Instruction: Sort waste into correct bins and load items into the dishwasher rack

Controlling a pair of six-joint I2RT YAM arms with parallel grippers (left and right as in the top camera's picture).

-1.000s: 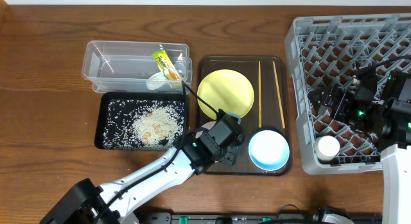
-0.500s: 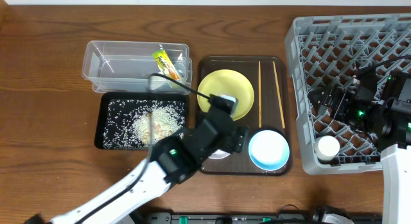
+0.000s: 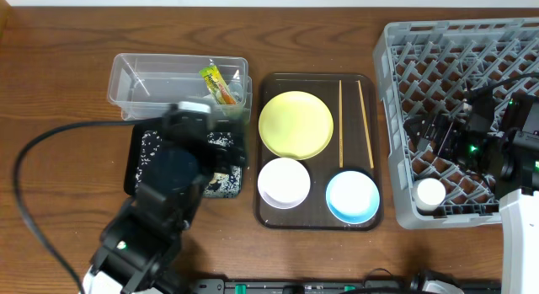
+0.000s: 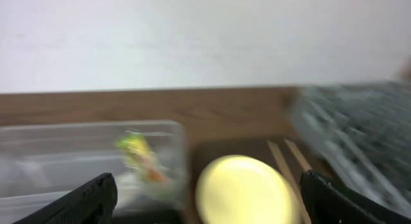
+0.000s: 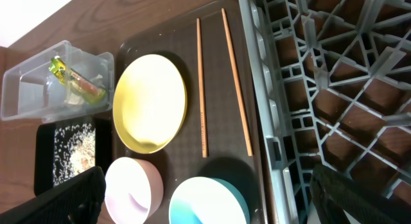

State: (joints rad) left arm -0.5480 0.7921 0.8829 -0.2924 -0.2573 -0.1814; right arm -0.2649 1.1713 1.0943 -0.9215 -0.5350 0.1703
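The yellow plate, white bowl and light blue bowl sit on the brown tray, beside two chopsticks. The small white cup stands in the grey rack. The green-and-orange wrapper lies in the clear tub. Rice lies in the black tray, mostly hidden by my left arm. My left gripper is raised over the black tray, open and empty. My right gripper hovers over the rack's left side, open and empty.
The left arm's cable loops over the table at the left. In the right wrist view the plate, both bowls and the chopsticks lie left of the rack wall.
My left arm has swung left from the brown tray to above the black tray and risen. The white bowl now stands free and upright on the brown tray. The right arm has not moved.
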